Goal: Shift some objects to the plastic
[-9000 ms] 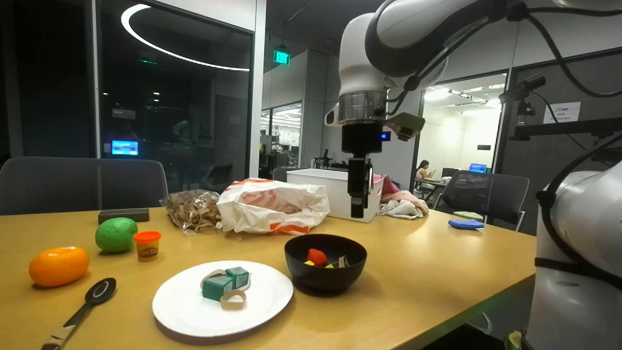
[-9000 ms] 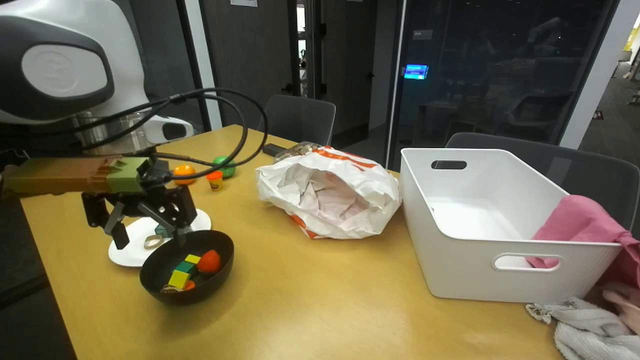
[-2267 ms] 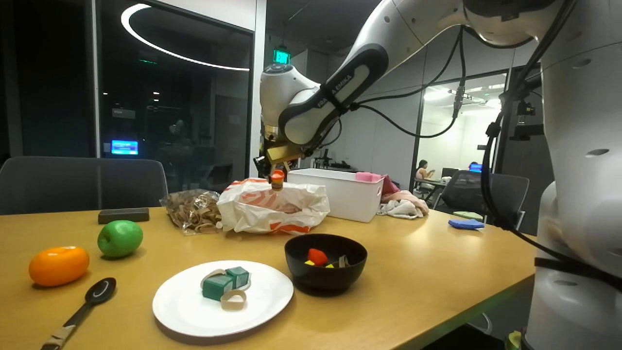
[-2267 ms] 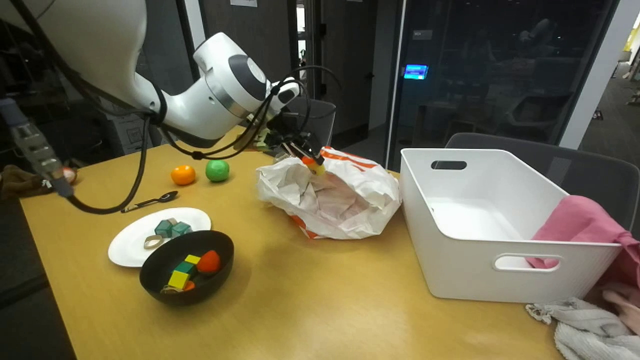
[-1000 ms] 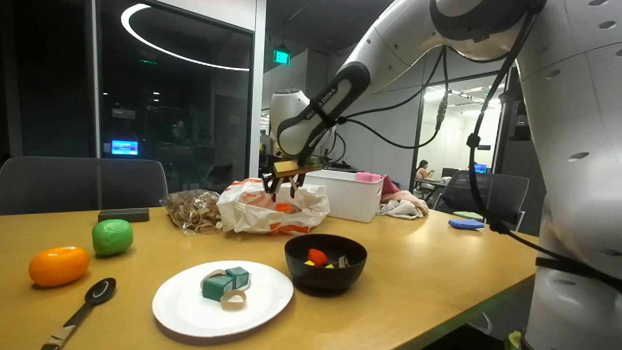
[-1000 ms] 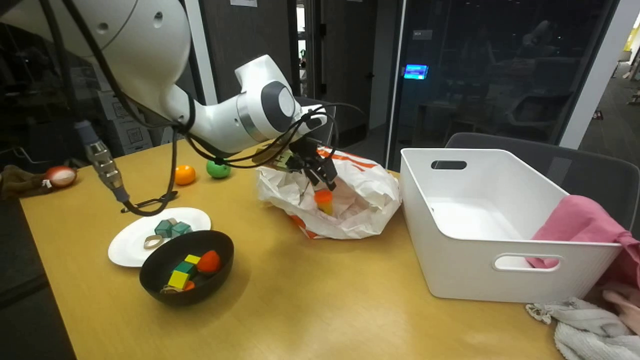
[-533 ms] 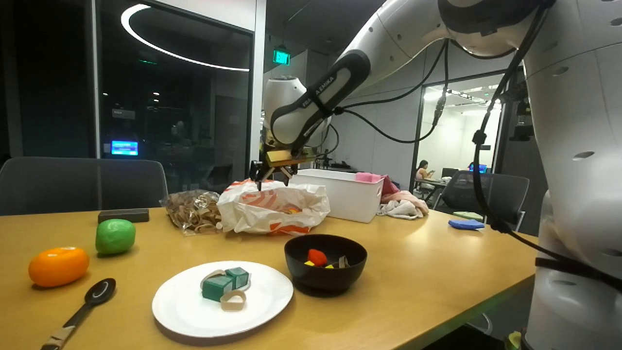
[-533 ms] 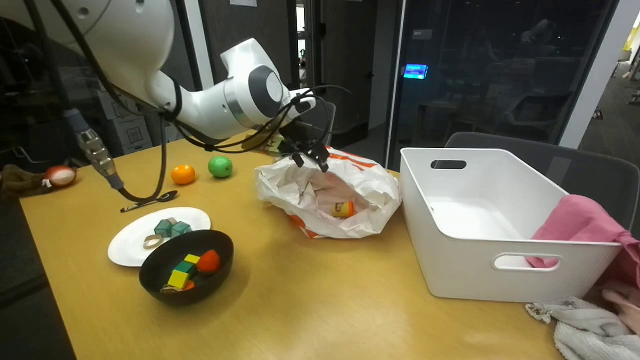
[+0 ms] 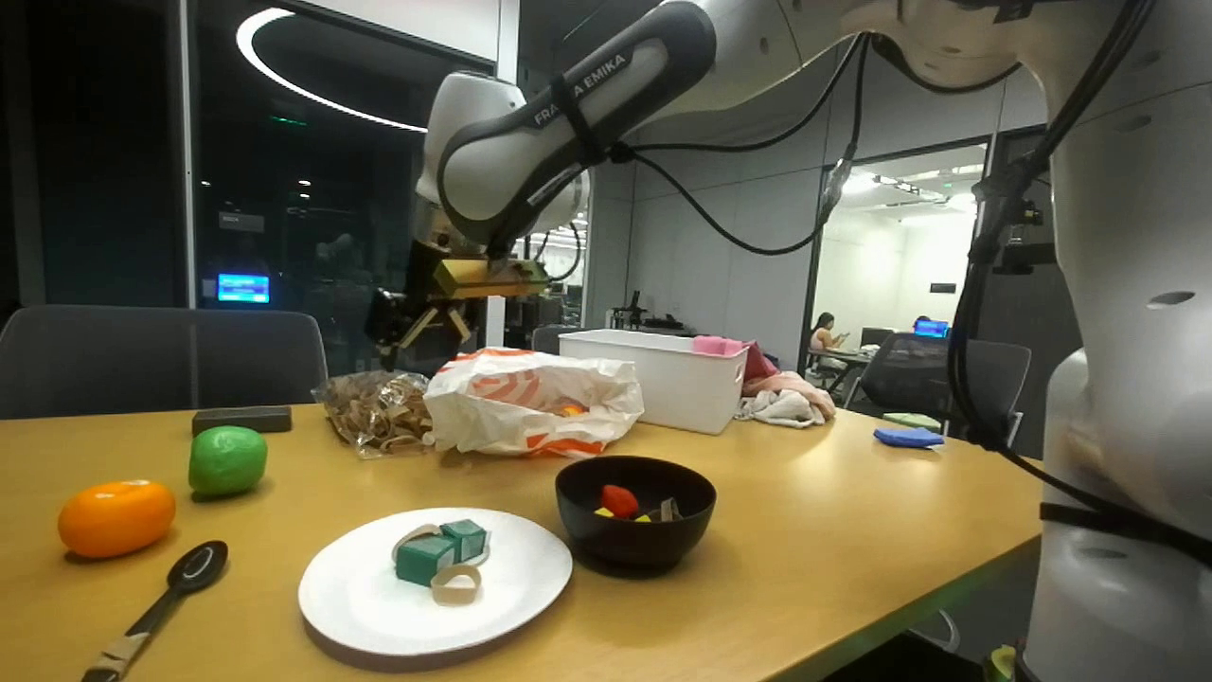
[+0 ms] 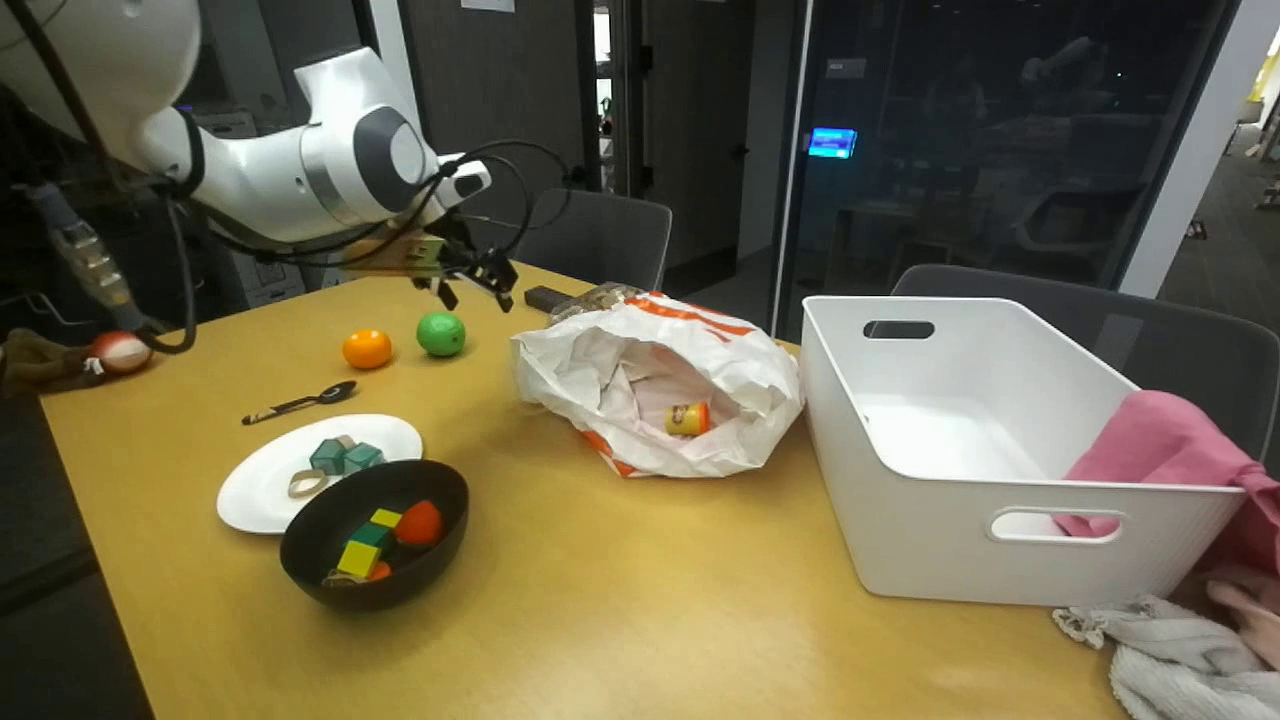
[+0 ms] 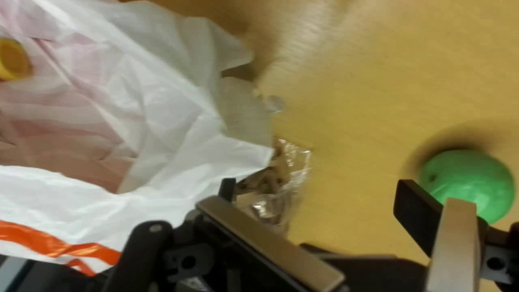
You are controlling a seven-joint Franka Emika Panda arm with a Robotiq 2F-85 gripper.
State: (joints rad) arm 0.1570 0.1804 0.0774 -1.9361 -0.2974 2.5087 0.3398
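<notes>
The white plastic bag with orange marks lies open on the table, in both exterior views (image 9: 492, 431) (image 10: 575, 375) and in the wrist view (image 11: 174, 121). A small yellow tub with an orange lid (image 10: 687, 419) lies on its side inside it; part also shows in the wrist view (image 11: 14, 61). My gripper (image 10: 477, 298) is open and empty above the table, between the bag and the green fruit (image 10: 441, 334). In the wrist view the gripper's (image 11: 319, 190) fingers stand wide apart, the green fruit (image 11: 466, 182) behind the right one. An orange fruit (image 9: 116, 518) sits near the green one.
A black spoon (image 9: 194, 568), a white plate (image 9: 331, 606) with green blocks and a black bowl (image 9: 634, 559) with small blocks stand in front. A clear bag of brown bands (image 9: 374, 412) and a dark box (image 9: 241, 420) lie behind. A white bin (image 10: 960, 540) stands beside the bag.
The tub, earlier on the table beside the green fruit, was carried over the bag, let go and tipped onto its side inside. My gripper has risen and moved away from the bag toward the green fruit.
</notes>
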